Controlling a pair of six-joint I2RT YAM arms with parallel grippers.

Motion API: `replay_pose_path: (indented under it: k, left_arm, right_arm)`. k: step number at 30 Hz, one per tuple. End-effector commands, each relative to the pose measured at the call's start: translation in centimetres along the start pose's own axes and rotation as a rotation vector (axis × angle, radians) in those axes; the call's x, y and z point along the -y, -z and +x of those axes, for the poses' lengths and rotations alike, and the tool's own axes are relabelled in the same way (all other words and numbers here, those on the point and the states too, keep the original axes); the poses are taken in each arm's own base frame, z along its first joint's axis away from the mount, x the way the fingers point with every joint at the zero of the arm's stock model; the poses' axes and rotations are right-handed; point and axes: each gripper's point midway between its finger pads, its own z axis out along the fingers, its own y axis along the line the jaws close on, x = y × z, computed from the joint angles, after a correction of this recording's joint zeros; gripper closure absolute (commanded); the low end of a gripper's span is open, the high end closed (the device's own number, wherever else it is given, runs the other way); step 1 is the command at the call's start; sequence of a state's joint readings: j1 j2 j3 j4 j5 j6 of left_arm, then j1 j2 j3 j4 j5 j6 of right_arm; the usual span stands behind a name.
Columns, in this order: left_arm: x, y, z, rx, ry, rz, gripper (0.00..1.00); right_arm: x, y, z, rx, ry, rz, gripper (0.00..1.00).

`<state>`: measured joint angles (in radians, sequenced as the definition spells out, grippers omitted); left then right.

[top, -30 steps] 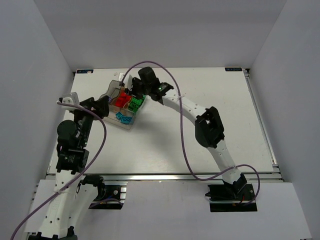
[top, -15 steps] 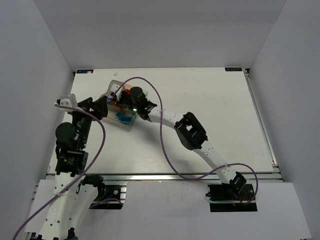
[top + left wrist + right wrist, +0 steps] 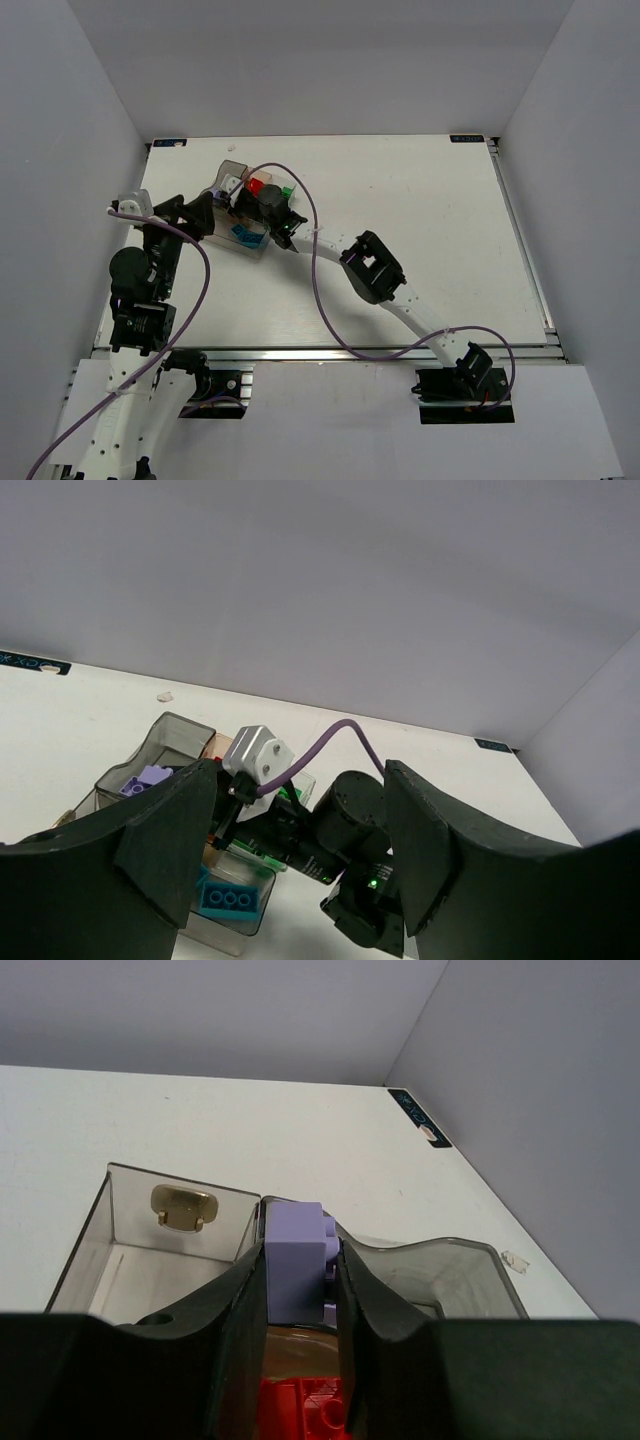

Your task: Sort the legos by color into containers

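My right gripper (image 3: pixel 300 1290) is shut on a light purple lego (image 3: pixel 295 1265) and holds it over the clear tray (image 3: pixel 130 1250), above the wall between two grey-tinted compartments. Red legos (image 3: pixel 320 1410) lie in the compartment just below. From above, the right gripper (image 3: pixel 240 197) covers the middle of the tray (image 3: pixel 231 167); red (image 3: pixel 256 185), green (image 3: pixel 287 190) and cyan (image 3: pixel 241 236) legos show around it. My left gripper (image 3: pixel 300 865) is open and empty beside the tray's near left side (image 3: pixel 203 216). It sees a cyan lego (image 3: pixel 230 898) and purple legos (image 3: pixel 150 778) in compartments.
The right arm's wrist (image 3: pixel 345 830) and its purple cable (image 3: pixel 330 745) fill the space between my left fingers. A gold latch (image 3: pixel 180 1205) sits on the grey compartment's far wall. A small white scrap (image 3: pixel 165 695) lies on the table behind the tray.
The right arm has swung left and lower across the tray, from over the red and green compartments to its far-left compartments, the purple lego in its jaws. The left arm has barely moved.
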<state>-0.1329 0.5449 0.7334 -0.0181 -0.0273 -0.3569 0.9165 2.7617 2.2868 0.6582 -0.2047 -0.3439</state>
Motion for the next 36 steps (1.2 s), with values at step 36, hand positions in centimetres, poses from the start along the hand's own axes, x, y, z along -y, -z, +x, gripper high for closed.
replay_pose_path:
  k: [36]
  left_arm:
    - [-0.5, 0.6, -1.4, 0.049, -0.005, -0.034, 0.23]
  right_arm:
    - [1.3, -0.5, -0.5, 0.078, 0.062, 0.064, 0.60]
